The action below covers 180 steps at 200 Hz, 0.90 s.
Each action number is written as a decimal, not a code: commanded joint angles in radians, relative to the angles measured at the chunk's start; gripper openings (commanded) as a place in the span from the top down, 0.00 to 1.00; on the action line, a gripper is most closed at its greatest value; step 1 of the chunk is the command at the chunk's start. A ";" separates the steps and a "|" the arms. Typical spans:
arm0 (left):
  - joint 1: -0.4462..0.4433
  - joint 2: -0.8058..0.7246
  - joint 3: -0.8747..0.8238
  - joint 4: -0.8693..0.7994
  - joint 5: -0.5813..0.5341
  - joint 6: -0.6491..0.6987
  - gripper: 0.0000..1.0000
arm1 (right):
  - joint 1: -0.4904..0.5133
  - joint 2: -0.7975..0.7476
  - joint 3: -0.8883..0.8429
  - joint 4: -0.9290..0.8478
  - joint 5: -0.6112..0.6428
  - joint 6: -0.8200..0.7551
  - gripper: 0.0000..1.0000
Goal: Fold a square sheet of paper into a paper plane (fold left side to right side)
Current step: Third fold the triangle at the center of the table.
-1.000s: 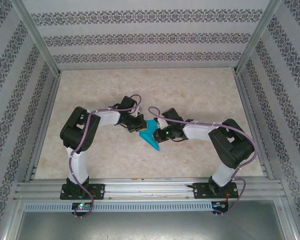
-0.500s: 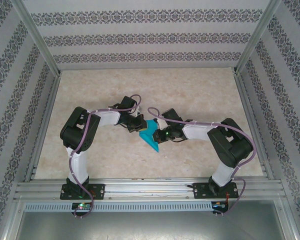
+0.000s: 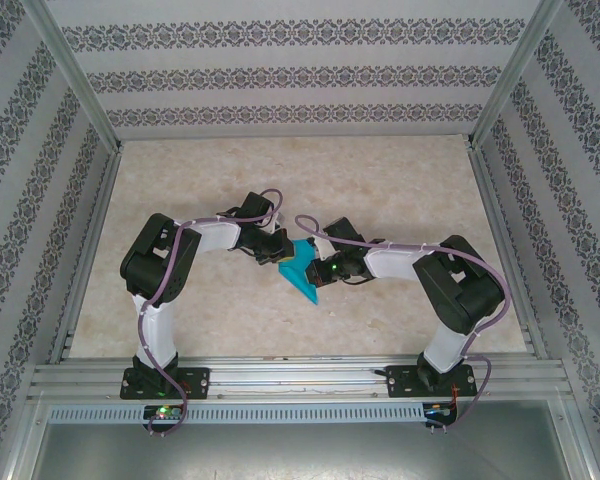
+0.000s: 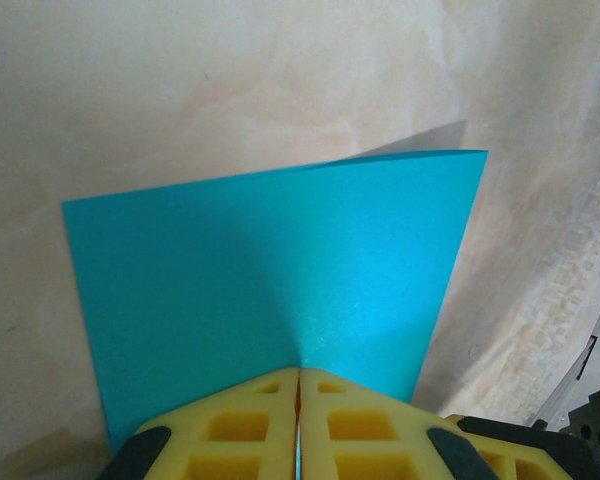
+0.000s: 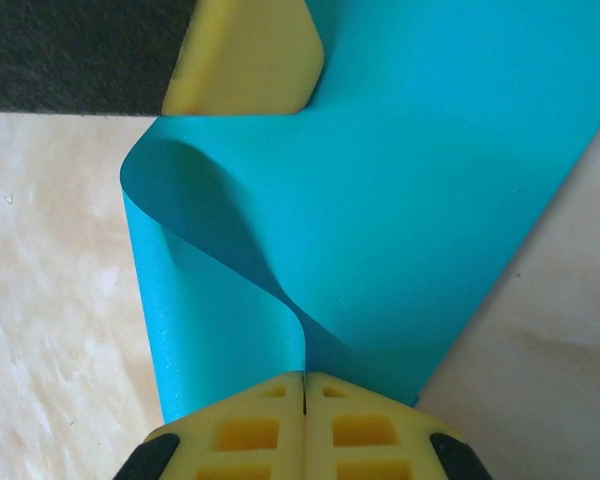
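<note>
Pinching the paper (image 3: 302,272) from opposite edges, the left gripper (image 4: 298,382) and right gripper (image 5: 305,385) face each other, jaws pressed together on it, while it stretches straight ahead of each, curled near the right one, neither being nearer.

1. The left arm (image 3: 160,262) is bent at the elbow and extended inward from its base.
2. The right arm (image 3: 460,285) is bent in mirror fashion, and the two wrists are brought close together.
3. The left gripper (image 4: 298,372) is held low, its yellow fingers (image 4: 240,425) pressed together on the square sheet of paper (image 4: 270,270).
4. The right gripper (image 5: 305,378) is likewise clamped on the same sheet, with its fingers meeting along one seam.
</note>
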 commanded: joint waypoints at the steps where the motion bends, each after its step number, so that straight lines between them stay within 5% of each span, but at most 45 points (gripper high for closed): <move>1: -0.013 0.024 -0.020 -0.062 -0.071 0.013 0.89 | 0.011 0.033 0.011 -0.014 -0.003 -0.010 1.00; 84: 0.014 -0.159 0.002 -0.049 -0.115 0.033 0.76 | 0.011 0.053 -0.015 -0.017 -0.008 0.004 1.00; 180: -0.068 -0.300 -0.268 0.166 0.022 -0.087 0.91 | 0.012 0.058 -0.013 -0.028 -0.017 0.000 1.00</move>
